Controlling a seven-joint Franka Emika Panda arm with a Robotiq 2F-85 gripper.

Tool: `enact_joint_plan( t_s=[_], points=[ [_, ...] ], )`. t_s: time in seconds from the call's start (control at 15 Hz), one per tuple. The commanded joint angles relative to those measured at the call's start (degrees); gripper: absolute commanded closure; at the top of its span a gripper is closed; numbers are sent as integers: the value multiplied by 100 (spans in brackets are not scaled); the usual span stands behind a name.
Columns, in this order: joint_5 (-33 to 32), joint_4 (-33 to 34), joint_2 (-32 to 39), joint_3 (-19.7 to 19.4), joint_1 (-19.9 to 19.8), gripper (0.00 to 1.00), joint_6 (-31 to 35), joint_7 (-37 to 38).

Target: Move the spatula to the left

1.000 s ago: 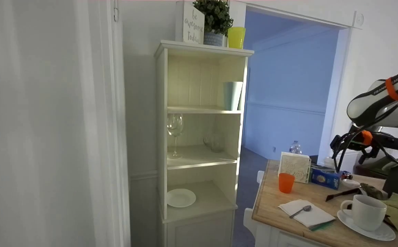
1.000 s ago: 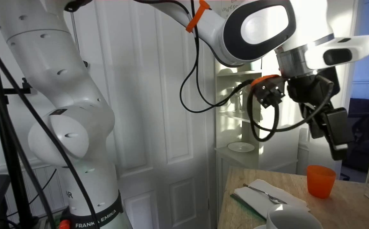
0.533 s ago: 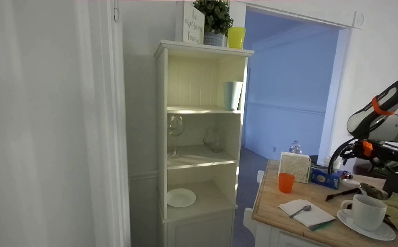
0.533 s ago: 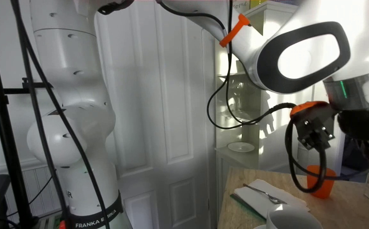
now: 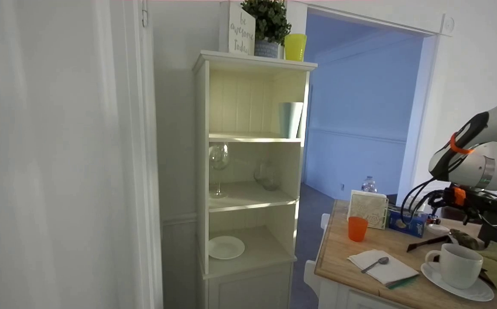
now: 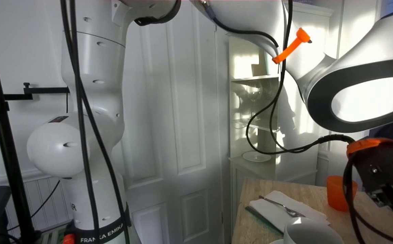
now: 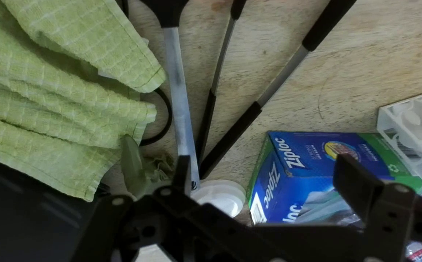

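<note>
Spatula (image 7: 179, 91): ungripped; I judge nothing done yet, grasp and leftward move remaining.
Gripper (image 7: 264, 165): spread wide, holding nothing.

The arm (image 6: 101, 61) stands in an exterior view as a tall white column on its base (image 6: 111, 230), which wears a dark band lettered FRANKA EMIKA. At the upper edge it bends over, and the forearm (image 6: 250, 15) slopes down to a rounded wrist (image 6: 369, 101) cut off by the right edge. In the wrist view the claw (image 7: 263, 163) reaches in from below, its two dark fingers (image 7: 356, 185) spread wide apart. In an exterior view the wrist (image 5: 467, 171) carries the claw beneath it, the fingertips too small to make out.
</note>
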Motion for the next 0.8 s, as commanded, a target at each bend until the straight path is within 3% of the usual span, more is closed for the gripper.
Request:
enact_joint_plan(
  t_s=[0.0, 0.2, 0.73],
  points=[
    [-29, 19, 6, 10, -9, 0, -8, 29],
    [-23, 27, 6, 22, -7, 0, -8, 28],
    [382, 1172, 982, 270, -546, 0, -1059, -764]
  ],
)
